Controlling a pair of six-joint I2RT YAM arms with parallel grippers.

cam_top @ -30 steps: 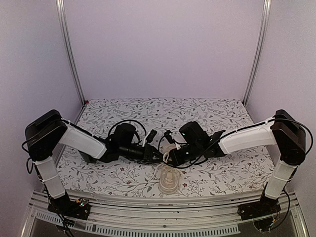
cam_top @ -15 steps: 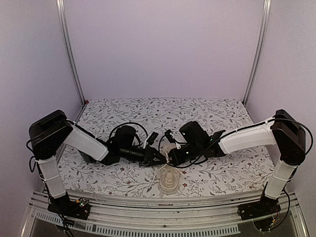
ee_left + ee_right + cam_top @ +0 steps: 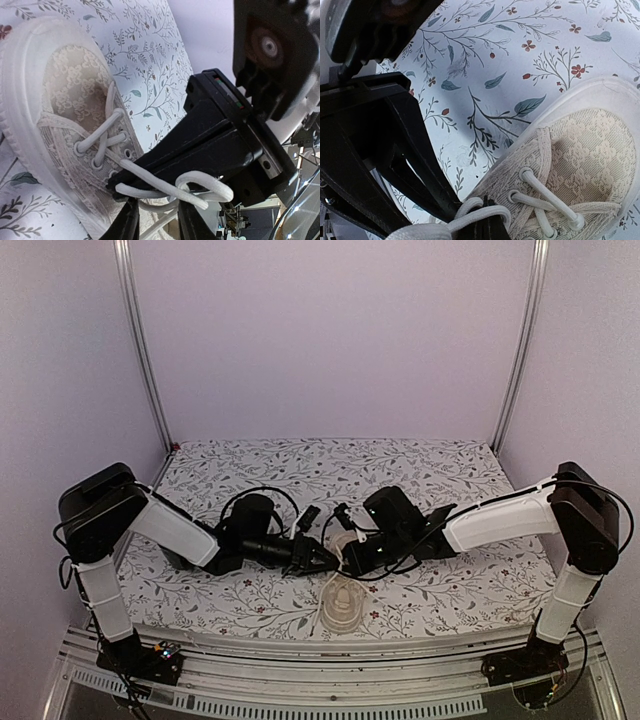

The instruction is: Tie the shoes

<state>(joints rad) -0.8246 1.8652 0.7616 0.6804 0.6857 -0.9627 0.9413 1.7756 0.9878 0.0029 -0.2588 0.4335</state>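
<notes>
Moved since the earlier view: left arm only. Its shoulder housing sat slightly further in from the table's left edge, and the left gripper (image 3: 318, 560) had advanced a little toward the right one. Right arm and shoe unchanged in position.

Item 1, sneaker (image 3: 343, 608): cream, lace-patterned upper, pale ribbed sole. It lay on the floral table (image 3: 450, 470) near the front edge, between the two arm bases and just in front of the two grippers. The wrist views showed its eyelets threaded with a crossed white lace (image 3: 200, 182), with a free length pulled off the shoe into a curved loop.

Item 2, right gripper (image 3: 349, 552): black, low over the sneaker's lacing, tips pressed together on the lace. The white cord looped around the outside of its fingers in both wrist views.

Item 3, left gripper: black, facing the right gripper, tips close to it. Its fingers (image 3: 127, 222) stood partly spread, with loose lace strands running through the gap and no squeeze on them visible.

Item 4, table: white cloth with a leaf-and-flower print, enclosed by pale walls.
</notes>
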